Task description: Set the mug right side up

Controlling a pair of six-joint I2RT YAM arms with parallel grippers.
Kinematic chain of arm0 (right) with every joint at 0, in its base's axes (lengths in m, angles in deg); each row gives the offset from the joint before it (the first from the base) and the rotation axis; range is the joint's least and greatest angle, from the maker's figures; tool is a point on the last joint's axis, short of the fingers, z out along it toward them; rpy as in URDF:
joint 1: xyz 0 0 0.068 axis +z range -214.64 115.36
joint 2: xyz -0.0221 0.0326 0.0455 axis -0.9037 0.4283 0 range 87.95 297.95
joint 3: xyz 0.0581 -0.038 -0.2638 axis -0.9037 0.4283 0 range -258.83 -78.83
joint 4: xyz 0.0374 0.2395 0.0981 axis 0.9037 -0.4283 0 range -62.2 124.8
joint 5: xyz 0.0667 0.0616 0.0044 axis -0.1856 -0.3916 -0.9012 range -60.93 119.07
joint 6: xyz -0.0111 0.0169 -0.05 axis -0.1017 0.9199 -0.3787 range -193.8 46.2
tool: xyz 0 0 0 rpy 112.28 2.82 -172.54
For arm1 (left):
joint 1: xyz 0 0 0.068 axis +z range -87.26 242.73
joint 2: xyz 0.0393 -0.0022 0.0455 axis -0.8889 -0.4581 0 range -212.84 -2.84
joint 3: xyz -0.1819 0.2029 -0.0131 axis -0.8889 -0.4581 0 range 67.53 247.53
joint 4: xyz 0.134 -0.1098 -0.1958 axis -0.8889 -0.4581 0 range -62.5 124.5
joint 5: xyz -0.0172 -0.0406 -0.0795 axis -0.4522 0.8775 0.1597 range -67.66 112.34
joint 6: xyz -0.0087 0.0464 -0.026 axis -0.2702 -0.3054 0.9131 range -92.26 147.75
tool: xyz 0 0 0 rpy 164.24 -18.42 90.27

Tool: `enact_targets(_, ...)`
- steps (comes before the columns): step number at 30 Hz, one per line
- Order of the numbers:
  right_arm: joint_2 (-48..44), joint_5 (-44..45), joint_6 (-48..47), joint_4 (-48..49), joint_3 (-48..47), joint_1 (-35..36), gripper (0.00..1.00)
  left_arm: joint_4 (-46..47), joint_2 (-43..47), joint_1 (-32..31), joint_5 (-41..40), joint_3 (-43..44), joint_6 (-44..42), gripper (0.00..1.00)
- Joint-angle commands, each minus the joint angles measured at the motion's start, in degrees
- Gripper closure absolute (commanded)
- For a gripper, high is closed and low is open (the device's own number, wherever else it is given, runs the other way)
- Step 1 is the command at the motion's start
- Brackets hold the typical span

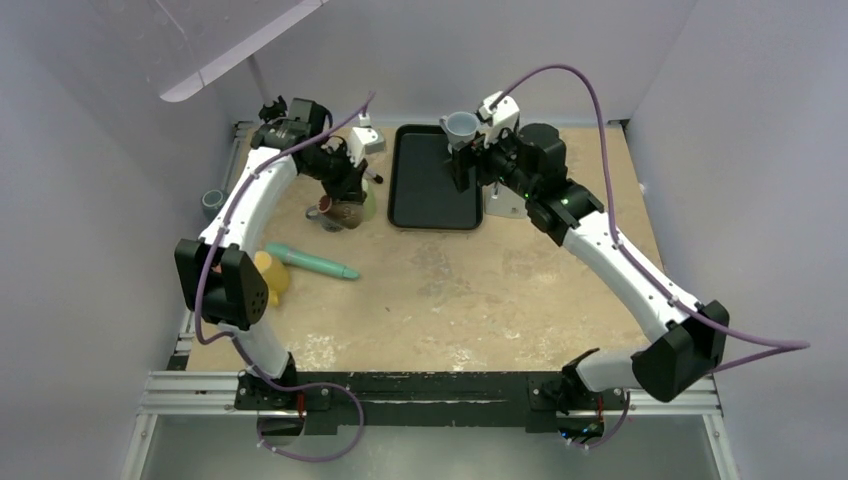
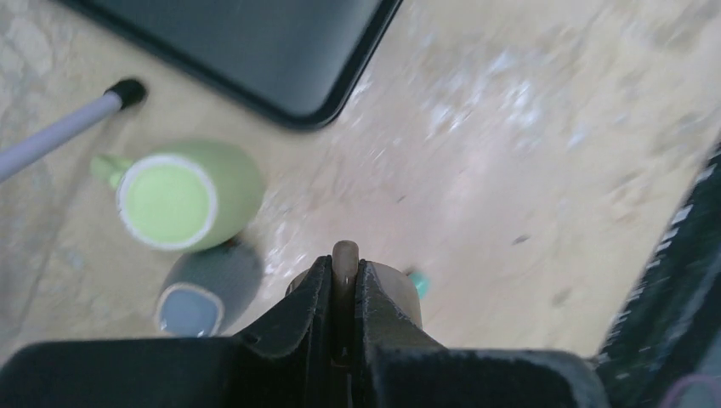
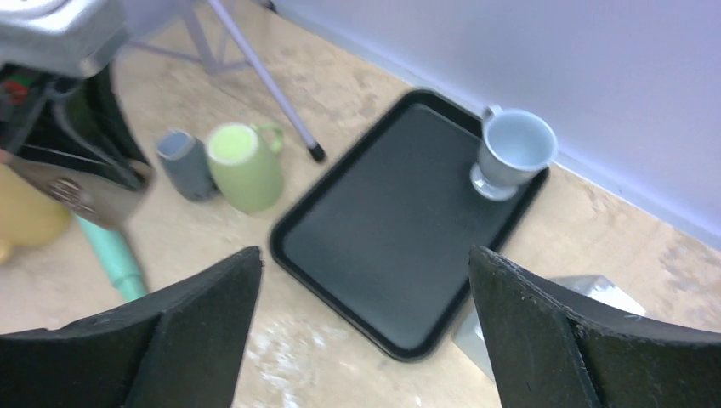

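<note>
Mug is at 10-11 o'clock in the air above the table, just left of the tray and right beside the green mug. Left gripper is clamped on it, jaws almost together on a thin tan wall or rim; can't tell which, or which way up the mug is. It looks like brown glazed ceramic: stiff, brittle, slick, moderately heavy. An edge pinch is off-centre, so it may swing; needs a firm squeeze, slow rotation and a gentle set-down. Green mug is smooth, rounded, upside down, with a small grey cup next to it. Tray is matte black with a raised lip. Right gripper is spread wide and empty over the tray at 12 o'clock.
</note>
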Motion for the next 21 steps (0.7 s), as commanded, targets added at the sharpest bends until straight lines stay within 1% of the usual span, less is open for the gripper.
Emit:
enact_targets(1, -3.47, -12.08, 10.42, 10.14, 4.36, 0.94, 0.05, 2.68, 3.17, 0.1, 19.3, 4.46, 22.02, 1.0)
enact_targets(3, -3.36, -17.81, 14.25, 15.44, 6.6, 2.4, 0.04, 7.19, 4.22, 0.12, 22.91, 4.53, 29.06, 1.0)
enact_targets(6, -2.16, -26.68, 22.89, 23.88, 9.64, 3.32, 0.05, 14.46, 5.87, 0.08, 26.18, 3.82, 38.71, 1.0)
enact_targets(8, -1.23, -28.38, 27.21, 26.69, 10.8, 3.34, 0.05, 18.82, 6.6, 0.04, 26.51, 3.62, 44.46, 1.0)
enact_targets(11, 0.4, -30.9, 31.3, 28.89, 11.23, 3.35, 0.07, 24.29, 7.25, 0.04, 26.17, 3.62, 50.04, 1.0)
enact_targets(14, 2.38, -36.38, 37.54, 35.51, 12.61, 3.38, 0.12, 28.03, 6.96, -0.05, 26.79, 3.43, 54.34, 1.0)
enact_targets(16, 3.51, -38.62, 40.82, 39.17, 12.99, 3.36, 0.17, 30.91, 6.42, -0.48, 27.56, 3.0, 58.73, 1.0)
enact_targets(19, 5.81, -41.46, 45.78, 45.98, 13.11, 3.51, 0.24, 34.98, 6.44, -1.33, 28.01, 1.75, 62.48, 1.0)
enact_targets(21, 7.57, -42.99, 48.36, 47.98, 12.19, 3.65, 0.28, 37.49, 6.32, -1.45, 28.58, 1.61, 65.38, 1.0)
